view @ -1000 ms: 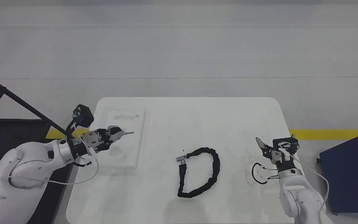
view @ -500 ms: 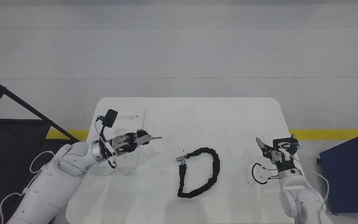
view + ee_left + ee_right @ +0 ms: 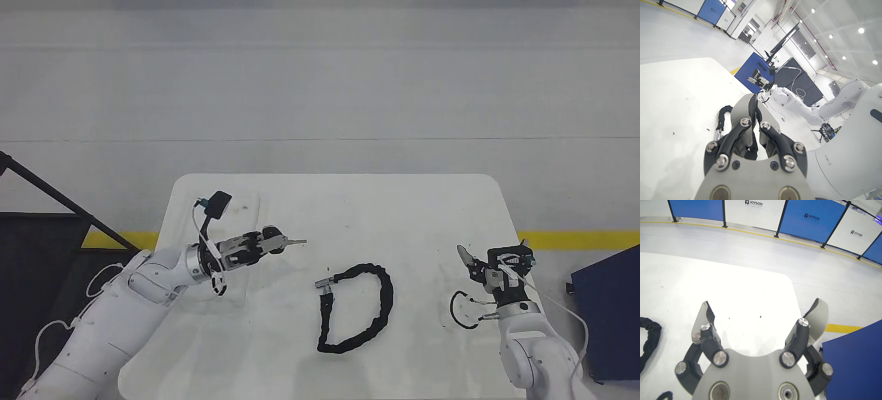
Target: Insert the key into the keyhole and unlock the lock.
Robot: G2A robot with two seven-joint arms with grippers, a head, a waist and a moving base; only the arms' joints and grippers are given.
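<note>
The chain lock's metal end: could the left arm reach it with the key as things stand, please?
Probably yes: the left end effector, shut on the key, is near the metal end, with only bare table between them.

Obstacle at desk centre: black chain lock [image 3: 372, 300], lying flat in a D-shaped loop, its metal lock end [image 3: 324, 285] toward the left arm. Bare desk [image 3: 420, 215] runs between that end and the key [image 3: 293, 242] clamped in the left gripper [image 3: 275, 240], an open passage. The far half of the desk is open surface. A white tray [image 3: 232, 208] lies flat under the left arm. The right gripper [image 3: 761, 306], jaws spread, sits near the right edge, well apart from the chain. A thin black cable loop [image 3: 455, 310] lies beside that arm on the chain's side.
</note>
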